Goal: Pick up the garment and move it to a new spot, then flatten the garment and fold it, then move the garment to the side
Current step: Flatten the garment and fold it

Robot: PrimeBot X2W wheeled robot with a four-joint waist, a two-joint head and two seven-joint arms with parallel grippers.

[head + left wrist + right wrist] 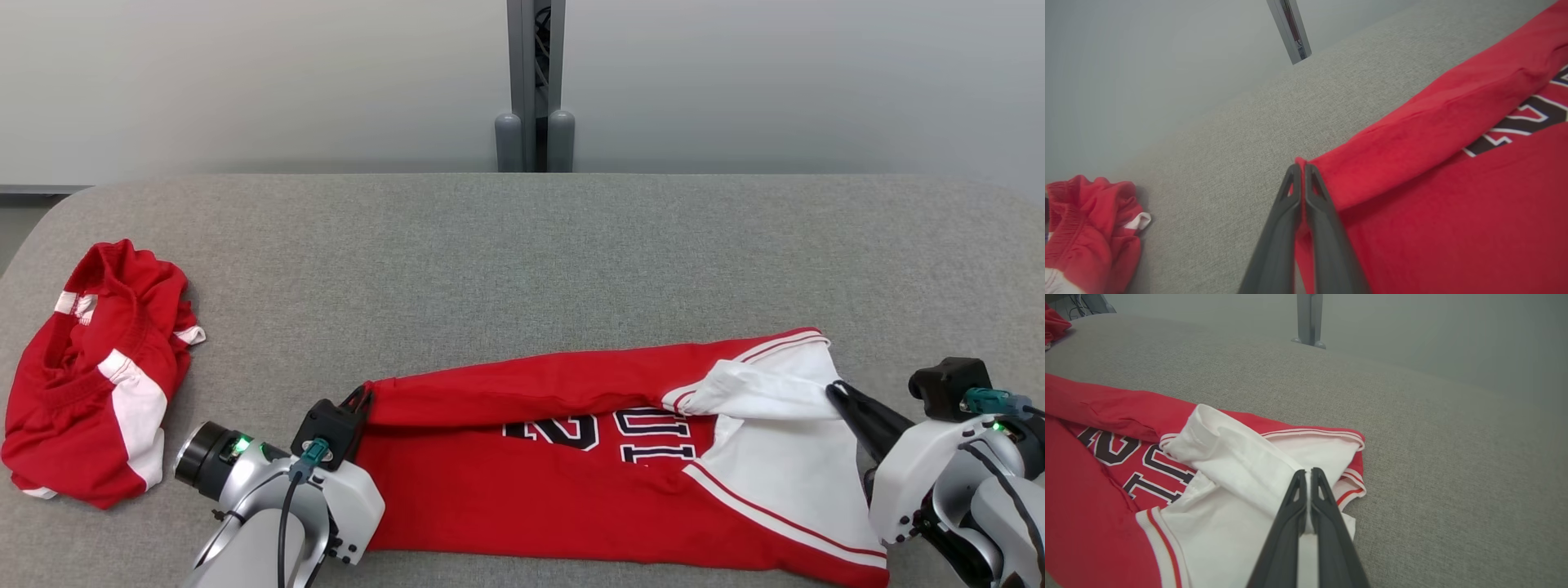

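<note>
Garment (571, 482), red and white, half folded, long axis left to right along the near bench (522, 245).
We hold both ends: left claw (1299, 168) clamped shut on its red left corner, right claw (1308, 472) clamped on its white right end. Crumpled red garment (98, 367) lies well apart at left, no obstacle, we judge.

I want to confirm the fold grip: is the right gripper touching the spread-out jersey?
Touching. The right wrist view shows the right gripper shut, with white cloth of the red and white jersey pinched between its fingers.
</note>
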